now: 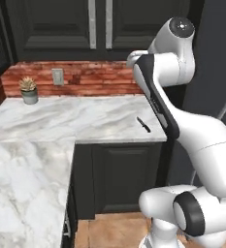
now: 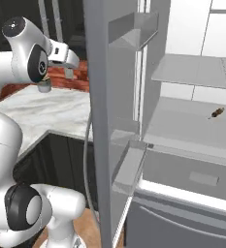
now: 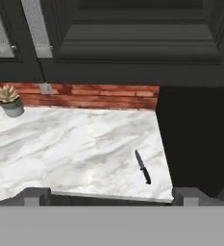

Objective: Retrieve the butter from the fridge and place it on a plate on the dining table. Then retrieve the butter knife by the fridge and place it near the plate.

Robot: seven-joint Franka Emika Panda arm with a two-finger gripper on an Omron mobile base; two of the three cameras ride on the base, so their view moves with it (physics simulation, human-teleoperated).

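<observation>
Overhead, hand [image 3: 111, 196] spread empty, fingertips [image 3: 34, 196] cut off, short of butter knife [image 3: 142, 166].

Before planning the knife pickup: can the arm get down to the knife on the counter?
Probably yes: the knife lies alone near the counter edge, nothing beside it, with the fingers apart, short of it.

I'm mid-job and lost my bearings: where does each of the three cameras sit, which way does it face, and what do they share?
Left base view: behind the arm's left, facing the marble counter with the butter knife; arm rises lower right.
Right base view: behind its right, facing the open fridge; arm at left.
Hand view: on the hand, looking down at the butter knife; gripper fingertips at the bottom.
Shared: left and hand views both show knife, potted plant and brick wall.
</observation>
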